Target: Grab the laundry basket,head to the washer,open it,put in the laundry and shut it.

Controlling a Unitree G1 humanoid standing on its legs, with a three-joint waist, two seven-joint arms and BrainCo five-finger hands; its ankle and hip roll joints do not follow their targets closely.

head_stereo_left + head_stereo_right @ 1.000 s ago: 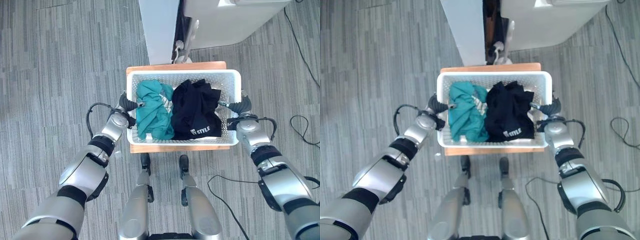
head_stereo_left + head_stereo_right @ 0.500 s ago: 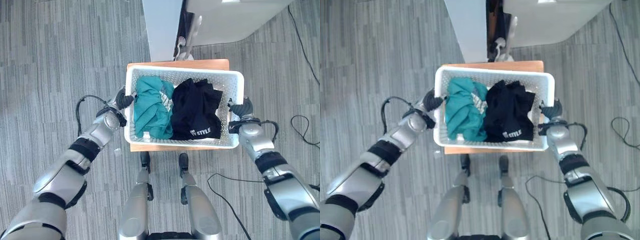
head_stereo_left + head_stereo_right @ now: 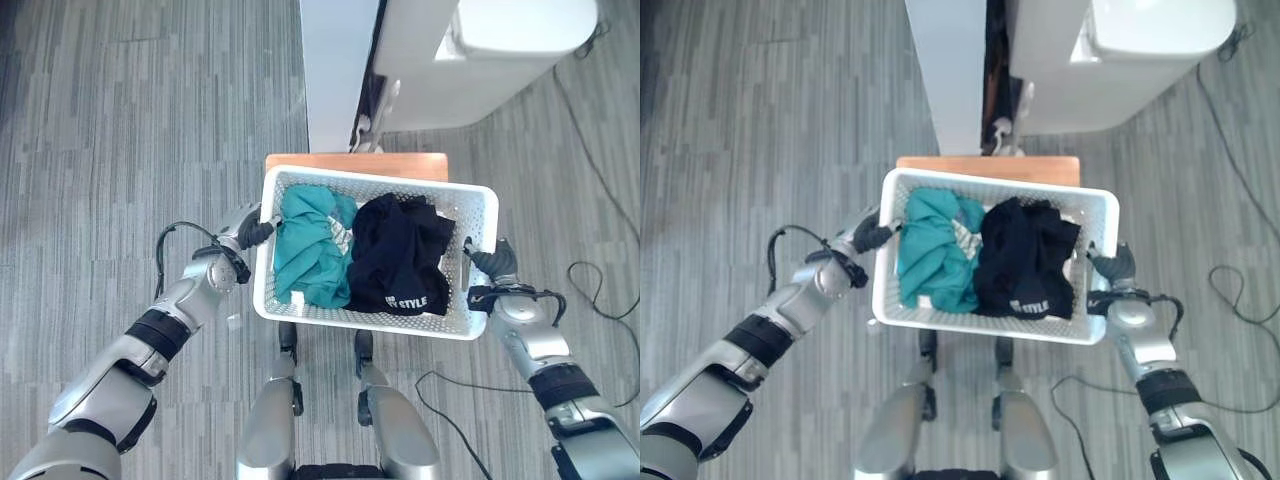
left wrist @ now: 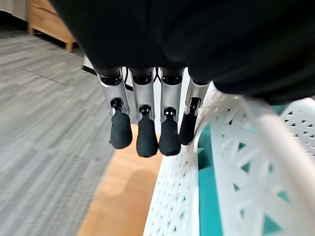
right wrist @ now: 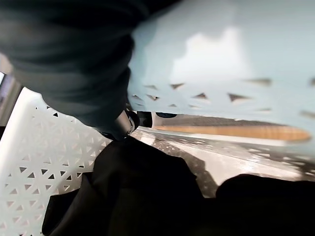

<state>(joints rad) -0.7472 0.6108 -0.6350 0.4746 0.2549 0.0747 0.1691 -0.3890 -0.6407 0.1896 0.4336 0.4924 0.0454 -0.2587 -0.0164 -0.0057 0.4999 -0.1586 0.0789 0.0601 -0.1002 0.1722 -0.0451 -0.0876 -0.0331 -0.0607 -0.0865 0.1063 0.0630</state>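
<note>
Basket [image 3: 470, 328] lifted between both hands, left hand [image 3: 243, 232] fingers closed, right hand [image 3: 497, 264] grip unclear; next, carry it to the washer [image 3: 500, 50].

The laundry basket [image 3: 470, 205] is showing white, its walls pierced in a lattice of small triangles. Inside it a teal garment [image 3: 308, 250] is lying beside a black garment [image 3: 400, 250] bearing white lettering. Just behind the basket a small worktop [image 3: 350, 162] is glowing warm orange-brown wood. The floor [image 3: 120, 120] around the basket is running in grey streaked planks. Beyond the basket the washer [image 3: 500, 50] is looking white.
</note>
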